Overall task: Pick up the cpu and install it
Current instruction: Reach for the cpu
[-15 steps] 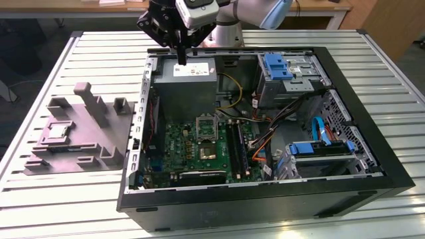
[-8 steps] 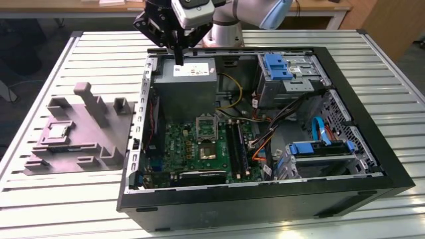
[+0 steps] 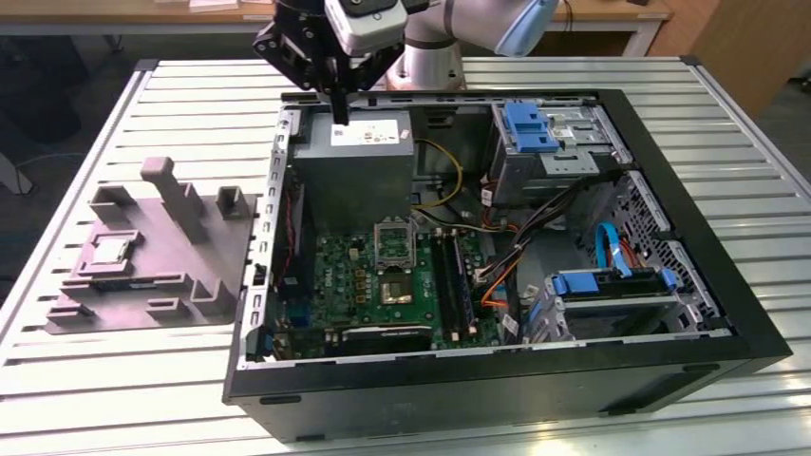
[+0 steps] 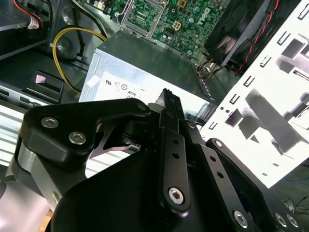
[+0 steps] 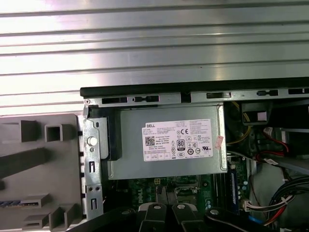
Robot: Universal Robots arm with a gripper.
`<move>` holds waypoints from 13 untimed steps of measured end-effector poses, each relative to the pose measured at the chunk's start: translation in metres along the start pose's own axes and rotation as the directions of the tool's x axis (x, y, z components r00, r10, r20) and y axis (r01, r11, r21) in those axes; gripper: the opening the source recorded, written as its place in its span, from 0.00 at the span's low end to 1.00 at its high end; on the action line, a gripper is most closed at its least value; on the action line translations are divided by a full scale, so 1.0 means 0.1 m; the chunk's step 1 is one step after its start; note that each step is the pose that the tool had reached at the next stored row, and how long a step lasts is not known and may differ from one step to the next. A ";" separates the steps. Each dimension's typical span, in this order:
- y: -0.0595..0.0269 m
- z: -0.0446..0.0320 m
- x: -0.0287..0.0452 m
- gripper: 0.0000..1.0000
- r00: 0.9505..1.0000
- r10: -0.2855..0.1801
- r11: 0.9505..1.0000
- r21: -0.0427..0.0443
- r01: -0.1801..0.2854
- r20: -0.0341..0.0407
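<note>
The cpu, a small silvery square, lies in a recess of the grey holder block on the table, on the exterior view's left of the open computer case. My gripper hangs over the case's far wall above the grey power-supply box, well away from the cpu. Its fingers are shut with nothing between them, seen in both wrist views. The dark socket with its metal frame sits on the green motherboard, below the power supply.
Inside the case are blue-tabbed drive cages, bundles of cables and a memory stick. The slatted metal table surrounds the case. The holder block has upright posts. The power-supply box lies under the wrist.
</note>
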State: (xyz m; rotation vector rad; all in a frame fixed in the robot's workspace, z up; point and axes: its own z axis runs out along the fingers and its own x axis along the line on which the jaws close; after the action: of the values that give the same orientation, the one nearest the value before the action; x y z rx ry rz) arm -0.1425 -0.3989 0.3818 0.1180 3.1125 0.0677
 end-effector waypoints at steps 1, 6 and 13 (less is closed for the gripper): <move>0.000 0.000 0.004 0.11 1.000 0.000 1.000 0.000 0.000 0.000; -0.002 0.002 0.021 0.11 1.000 0.000 1.000 0.000 0.000 0.000; -0.003 0.002 0.036 0.11 1.000 0.000 1.000 0.000 0.000 0.000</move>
State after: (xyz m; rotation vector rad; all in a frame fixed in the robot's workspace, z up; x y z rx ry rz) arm -0.1460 -0.3989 0.3815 0.1180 3.1125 0.0676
